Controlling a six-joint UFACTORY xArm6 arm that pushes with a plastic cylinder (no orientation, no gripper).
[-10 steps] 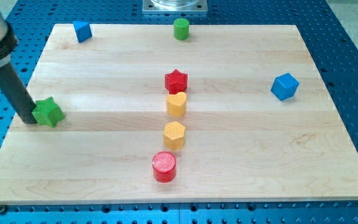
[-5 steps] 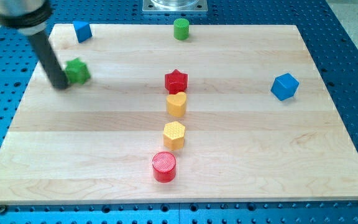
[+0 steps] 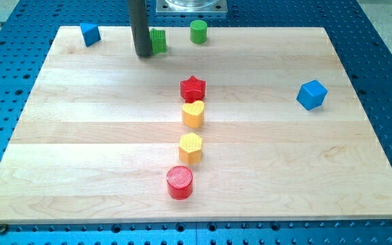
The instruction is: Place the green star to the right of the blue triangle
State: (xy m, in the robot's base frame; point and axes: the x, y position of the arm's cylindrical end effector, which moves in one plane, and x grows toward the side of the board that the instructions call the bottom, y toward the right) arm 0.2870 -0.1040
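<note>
The green star [image 3: 158, 41] lies near the board's top edge, partly hidden behind my dark rod. My tip [image 3: 143, 54] rests against the star's left side. The blue triangle [image 3: 90, 33] sits at the top left corner of the board, well to the left of the star and the tip. The star lies between the blue triangle and a green cylinder [image 3: 198, 31].
A red star [image 3: 192, 88], yellow heart [image 3: 193, 113], yellow hexagon [image 3: 190, 147] and red cylinder [image 3: 180, 182] form a column down the middle. A blue cube [image 3: 312, 94] sits at the right. The arm's metal base [image 3: 192, 6] is at the top edge.
My tip has pushed the green star from the left side of the board up and to the right, to the top edge beside the green cylinder. Other blocks have not moved.
</note>
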